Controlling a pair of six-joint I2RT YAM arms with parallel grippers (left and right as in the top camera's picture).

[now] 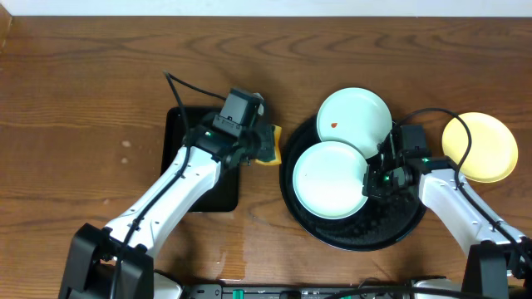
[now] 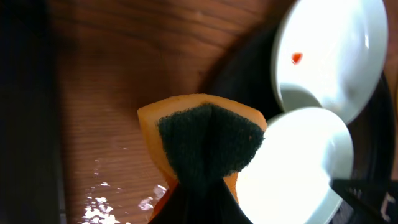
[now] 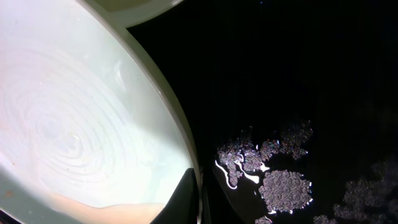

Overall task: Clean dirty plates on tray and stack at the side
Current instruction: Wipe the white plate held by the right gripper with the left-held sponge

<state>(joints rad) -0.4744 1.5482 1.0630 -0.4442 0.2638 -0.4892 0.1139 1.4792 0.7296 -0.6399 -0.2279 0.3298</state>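
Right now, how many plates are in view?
3: red-spotted mint plate at the tray's far edge, second mint plate nearer on it, yellow plate on the table to its right.

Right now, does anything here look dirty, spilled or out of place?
The far mint plate carries a red spot and juts past the round black tray's rim. Glistening wet patches speckle the tray floor beside the near plate.

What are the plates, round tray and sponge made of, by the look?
Plates: glazed ceramic or melamine, can't tell which; glossy, with soft highlights. Round tray: black, probably plastic; smooth, wet patches glinting in the right wrist view. Sponge: orange foam with a dark green scouring face, matte and fibrous.
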